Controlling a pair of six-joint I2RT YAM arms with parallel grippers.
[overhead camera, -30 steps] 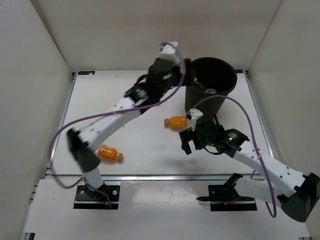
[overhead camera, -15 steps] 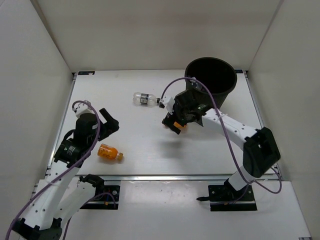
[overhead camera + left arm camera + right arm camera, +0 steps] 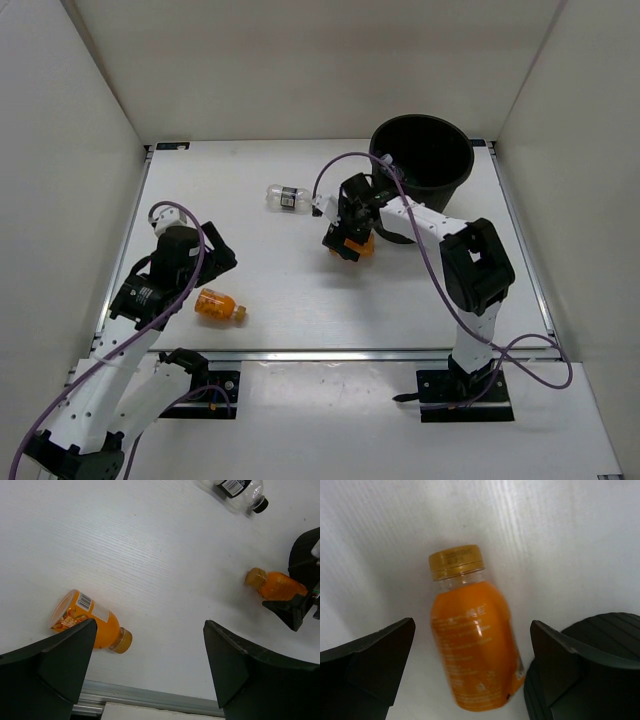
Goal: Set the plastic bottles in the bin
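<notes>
The bin (image 3: 468, 165), upper right of the top view, is plain black. The barcode bottle (image 3: 217, 306) at lower left is orange, with a white barcode patch on its label. The gold-capped bottle (image 3: 472, 652), centre of the right wrist view, is orange too, with faint pale print. The clear bottle (image 3: 285, 198) has a dark label and a black cap. The worktop (image 3: 270, 260) is white, with fine parallel lines.
</notes>
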